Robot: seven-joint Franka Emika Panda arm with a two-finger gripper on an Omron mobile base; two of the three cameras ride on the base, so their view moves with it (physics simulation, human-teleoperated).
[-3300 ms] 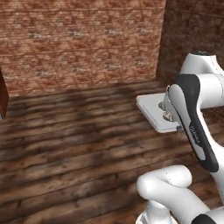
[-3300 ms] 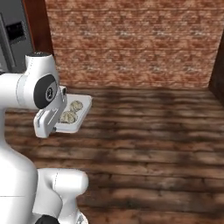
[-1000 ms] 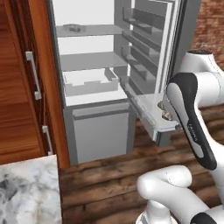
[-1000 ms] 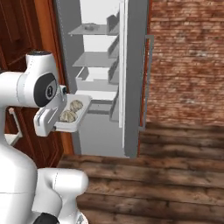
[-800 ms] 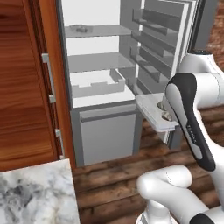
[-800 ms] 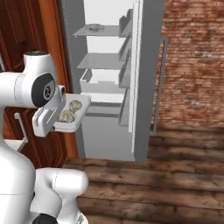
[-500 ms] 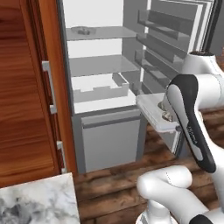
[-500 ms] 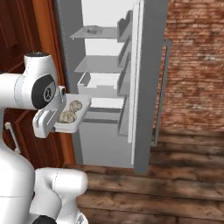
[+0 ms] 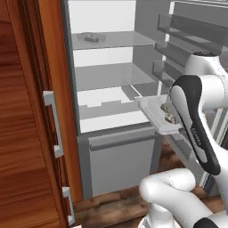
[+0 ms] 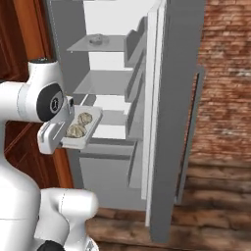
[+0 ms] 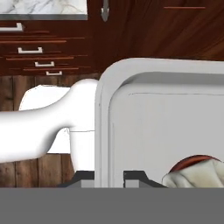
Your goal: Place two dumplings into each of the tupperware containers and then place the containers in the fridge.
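Left base view: arm is rising from 5 o'clock, forearm crossing the right half. It is carrying a tupperware container [image 9: 153,115] at frame centre-right, roughly level, just in front of the open fridge [image 9: 107,62]. The forearm is hiding the container's right end and the pincer itself. The fridge interior is showing an upper shelf [image 9: 113,41] at 12 o'clock with a small grey item [image 9: 91,38] lying on it, too small to identify, and a pale drawer [image 9: 120,158] at 6 o'clock. A reddish wooden cabinet panel [image 9: 26,133] is filling the 9 o'clock side, with a grey handle [image 9: 52,122] on it.

Right base view: arm is coming up from 7 o'clock. The container [image 10: 90,128] is sitting at 9 o'clock, held out from the wrist toward the fridge [image 10: 117,98], with two dumplings [image 10: 80,124] lying side by side in it, touching. The fridge door [image 10: 171,112] is standing open at centre, brick wall [image 10: 228,73] at 3 o'clock.

Hand view: pincer [image 11: 109,177] at 6 o'clock is clamped on the container rim, one tip either side of the wall. The container [image 11: 166,127] is spreading toward 3 o'clock; one dumpling [image 11: 199,173] is poking in at 5 o'clock. Below it: wooden floor, dark drawer fronts [image 11: 39,57] at 10 o'clock, marble desk [image 11: 43,8] at 11 o'clock.
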